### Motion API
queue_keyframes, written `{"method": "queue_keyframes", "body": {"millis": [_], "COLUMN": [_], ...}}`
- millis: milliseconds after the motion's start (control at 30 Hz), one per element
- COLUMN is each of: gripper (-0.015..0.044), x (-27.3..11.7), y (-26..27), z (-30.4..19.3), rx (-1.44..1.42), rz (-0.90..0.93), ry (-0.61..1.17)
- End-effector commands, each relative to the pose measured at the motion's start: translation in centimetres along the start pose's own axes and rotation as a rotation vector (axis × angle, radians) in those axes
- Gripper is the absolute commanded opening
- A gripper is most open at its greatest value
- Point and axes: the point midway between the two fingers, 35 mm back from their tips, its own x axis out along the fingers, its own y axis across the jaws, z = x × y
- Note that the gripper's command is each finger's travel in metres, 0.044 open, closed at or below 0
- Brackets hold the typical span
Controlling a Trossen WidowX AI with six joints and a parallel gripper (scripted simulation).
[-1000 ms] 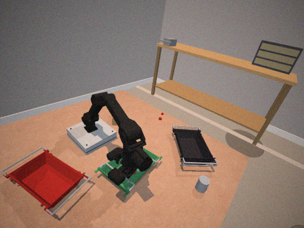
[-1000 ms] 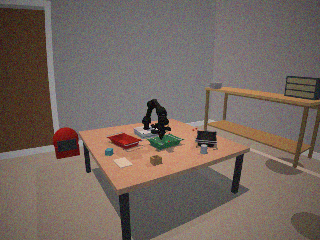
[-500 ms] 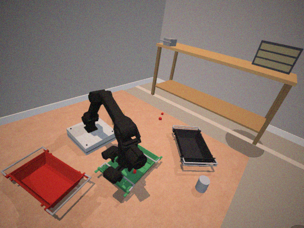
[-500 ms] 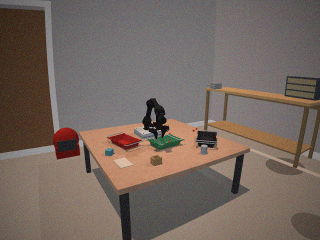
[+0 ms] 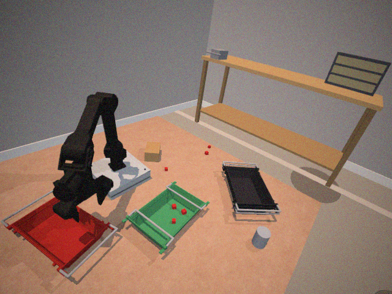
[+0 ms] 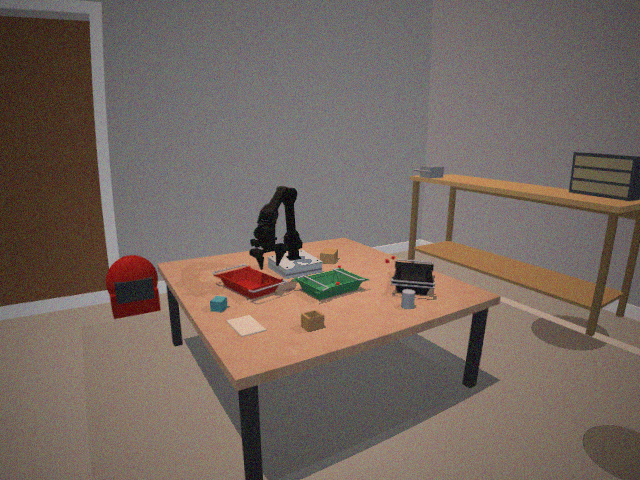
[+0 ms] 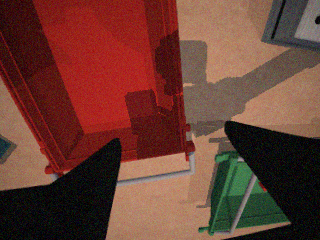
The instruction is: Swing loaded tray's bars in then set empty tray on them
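Observation:
The loaded green tray [image 5: 160,212] [image 6: 343,289] [image 7: 223,192] holds three small red blocks [image 5: 173,206]. Both its wire bars lie across its top, the near-left bar [image 5: 154,224] [image 7: 243,202] and the far-right bar [image 5: 185,197]. The empty red tray [image 5: 60,240] [image 6: 250,284] [image 7: 100,65] stands on the table beside it, with its bars [image 5: 92,252] [image 7: 155,176] out over its ends. My gripper [image 5: 89,212] [image 6: 269,266] [image 7: 173,134] is open and empty, above the red tray's end nearer the robot's base. The fingers touch nothing that I can make out.
A black tray [image 5: 247,186] [image 6: 413,271] stands beyond the green one. A grey cylinder [image 5: 261,237], a tan block [image 5: 152,152] and loose red blocks [image 5: 166,168] [image 5: 206,152] lie around. A teal cube [image 6: 218,303], brown box [image 6: 312,321] and pale sheet [image 6: 246,325] lie toward the front.

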Motion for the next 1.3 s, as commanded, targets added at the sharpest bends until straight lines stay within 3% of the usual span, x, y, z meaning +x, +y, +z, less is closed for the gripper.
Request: {"method": "queue_keyframes", "body": {"millis": [0, 300, 800, 1100, 1267], "gripper": [0.044, 0.044, 0.044, 0.044, 0.0367], "x": [1.0, 1.7, 9.4, 9.7, 9.7], "y": [-1.6, -1.9, -1.9, -1.9, -1.9], "z": [6.4, 7.4, 7.4, 7.5, 7.5], "rx": [-0.015, -0.015, -0.015, -0.015, -0.015], "rz": [-0.013, -0.013, -0.014, -0.014, -0.014], "ry": [-0.01, -0.012, -0.012, -0.012, -0.012]}}
